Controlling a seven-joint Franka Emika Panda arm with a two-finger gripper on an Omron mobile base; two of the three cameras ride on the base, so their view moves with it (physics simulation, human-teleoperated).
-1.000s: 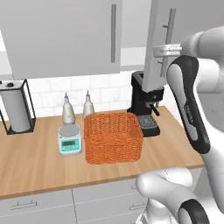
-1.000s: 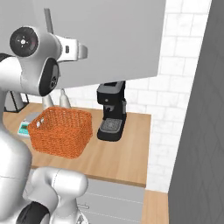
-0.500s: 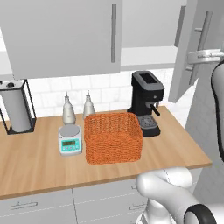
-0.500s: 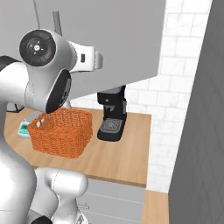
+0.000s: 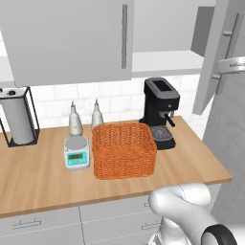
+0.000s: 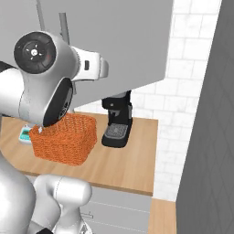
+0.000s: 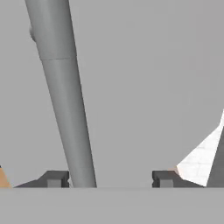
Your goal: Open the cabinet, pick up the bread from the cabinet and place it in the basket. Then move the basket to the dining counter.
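Basket (image 5: pixel 124 149) holding nothing visible, cabinet (image 5: pixel 213 57) door swung open

On the counter (image 5: pixel 43 182), from left to right: paper towel holder (image 5: pixel 18 117), scale (image 5: pixel 77 152), basket (image 5: pixel 123 149), coffee machine (image 5: pixel 161 112). Two bottles (image 5: pixel 74 119) behind the scale, against the tiled wall. Above, the cabinet (image 5: pixel 72 38), right door (image 5: pixel 213 52) swung open. Drawers (image 5: pixel 38 223) below the counter.

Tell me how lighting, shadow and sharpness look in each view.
Left base view: even, flat light, no visible shadow under the basket, no glare. Right base view: the cabinet door looms large and flat grey, the robot's body close. Hand view: handle slightly soft at close range between the hand's fingertips.
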